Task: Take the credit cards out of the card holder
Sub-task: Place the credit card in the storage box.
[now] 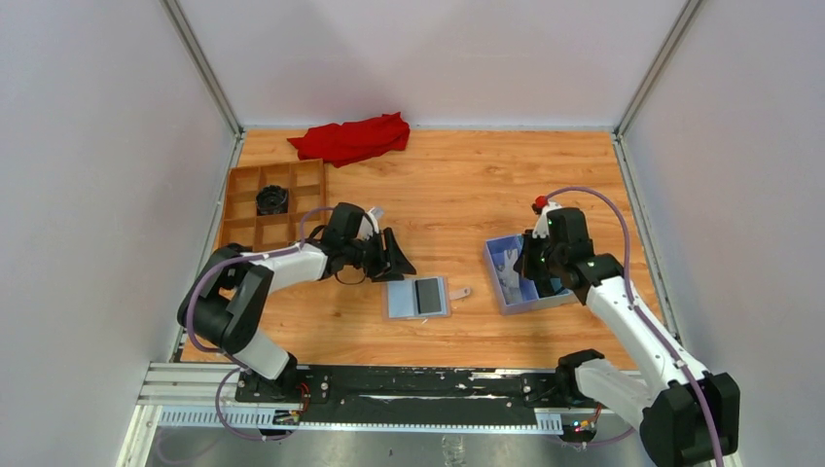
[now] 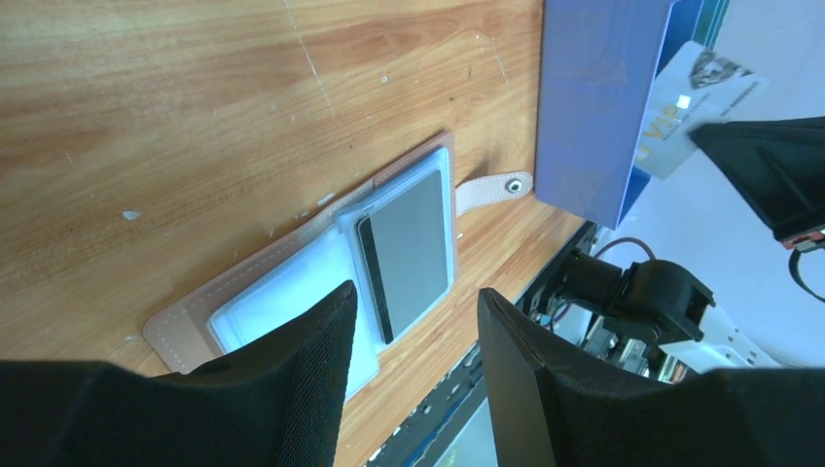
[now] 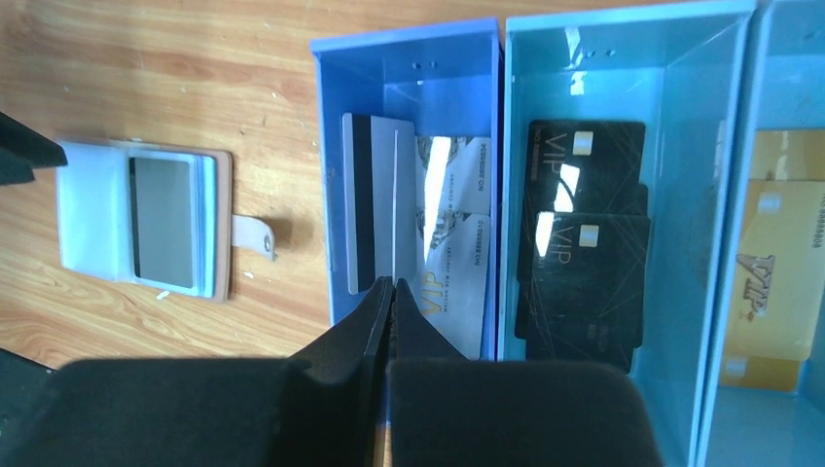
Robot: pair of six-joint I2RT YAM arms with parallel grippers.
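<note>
The card holder point(image 1: 418, 297) lies open on the wooden table, tan-pink outside, pale blue inside point(image 2: 292, 282), its snap tab pointing right. A grey credit card point(image 2: 407, 248) with a dark stripe sits in its right pocket point(image 3: 163, 219). My left gripper point(image 1: 394, 258) hovers just left of and above the holder, open with nothing between its fingers point(image 2: 416, 292). My right gripper point(image 3: 392, 282) is shut on a silver card seen edge-on point(image 3: 394, 195), upright over the blue box point(image 1: 525, 277); its VIP face point(image 2: 696, 97) shows in the left wrist view.
In the blue box point(image 3: 409, 44) lie pale cards point(image 3: 452, 224), black VIP cards point(image 3: 584, 243) and gold ones point(image 3: 783, 263), each kind in its own compartment. A brown compartment tray point(image 1: 272, 204) stands at the left, a red cloth point(image 1: 350, 138) at the back.
</note>
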